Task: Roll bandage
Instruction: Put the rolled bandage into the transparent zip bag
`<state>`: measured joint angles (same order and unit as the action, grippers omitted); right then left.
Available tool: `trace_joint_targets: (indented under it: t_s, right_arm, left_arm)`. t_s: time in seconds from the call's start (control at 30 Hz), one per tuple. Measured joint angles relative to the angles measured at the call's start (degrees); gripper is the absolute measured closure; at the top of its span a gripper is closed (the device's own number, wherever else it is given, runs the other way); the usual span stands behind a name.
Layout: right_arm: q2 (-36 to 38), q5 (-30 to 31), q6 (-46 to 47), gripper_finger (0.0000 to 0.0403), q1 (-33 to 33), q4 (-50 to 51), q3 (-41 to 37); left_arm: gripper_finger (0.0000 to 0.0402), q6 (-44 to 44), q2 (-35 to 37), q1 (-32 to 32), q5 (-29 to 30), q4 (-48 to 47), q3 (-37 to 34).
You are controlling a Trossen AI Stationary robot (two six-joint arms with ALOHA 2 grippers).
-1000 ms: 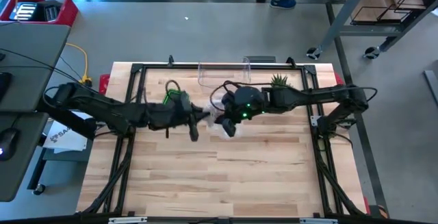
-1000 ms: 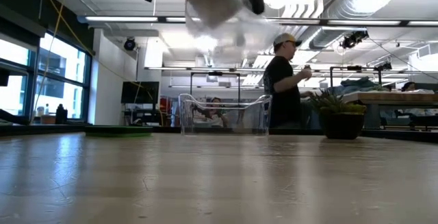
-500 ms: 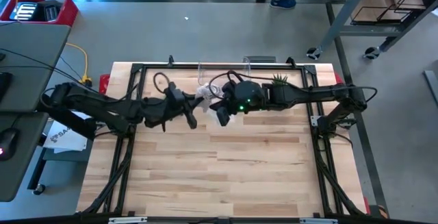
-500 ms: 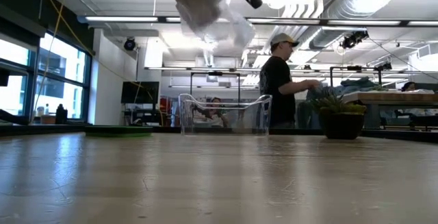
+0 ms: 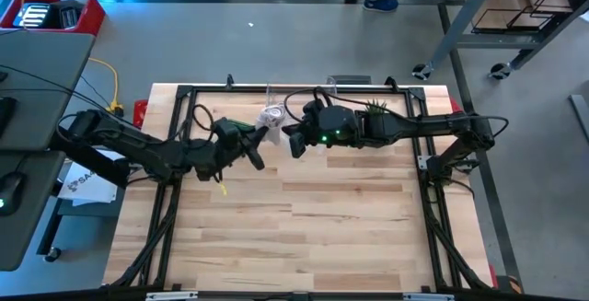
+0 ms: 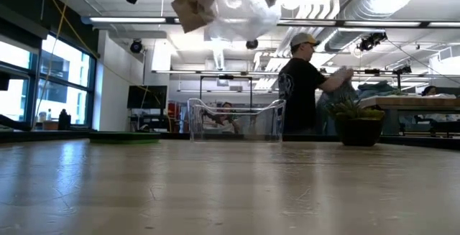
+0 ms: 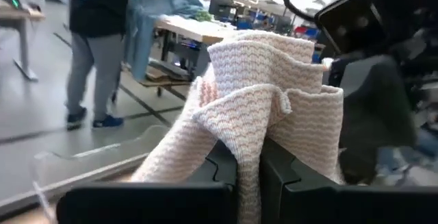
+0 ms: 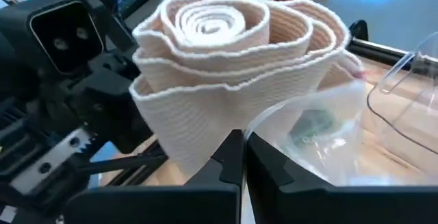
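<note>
Behind the wooden tabletop (image 5: 304, 218) an open workshop shows. I have the bandage (image 5: 272, 117) aloft, upper centre of frame, left claw (image 7: 248, 176) alone clenched on it. Soft, light, floppy; I'd grip its edges.

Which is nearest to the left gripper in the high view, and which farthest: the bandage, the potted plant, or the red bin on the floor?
From the left gripper, shut on the bandage:
1. Bandage: held in the jaws, over the table's far middle.
2. Potted plant: on the table's far edge, toward the right arm.
3. Red bin: off the table, on the floor at the picture's upper left.
</note>
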<state>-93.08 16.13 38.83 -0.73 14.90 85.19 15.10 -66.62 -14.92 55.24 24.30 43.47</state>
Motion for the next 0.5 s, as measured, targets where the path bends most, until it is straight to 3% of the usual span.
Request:
trace_joint_targets:
  t_s: [0.27,0.5]
  right_arm:
    - [0.0,0.9,-4.1,0.0403,0.0,-0.1,0.0]
    - [0.0,3.4,-8.3,0.0403,-0.2,-1.0,0.0]
  left_arm:
    - [0.0390,23.8,0.0,0.1,-4.6,-7.9,0.0]
    - [0.0390,43.2,-0.1,0.7,-14.3,-12.8,0.0]
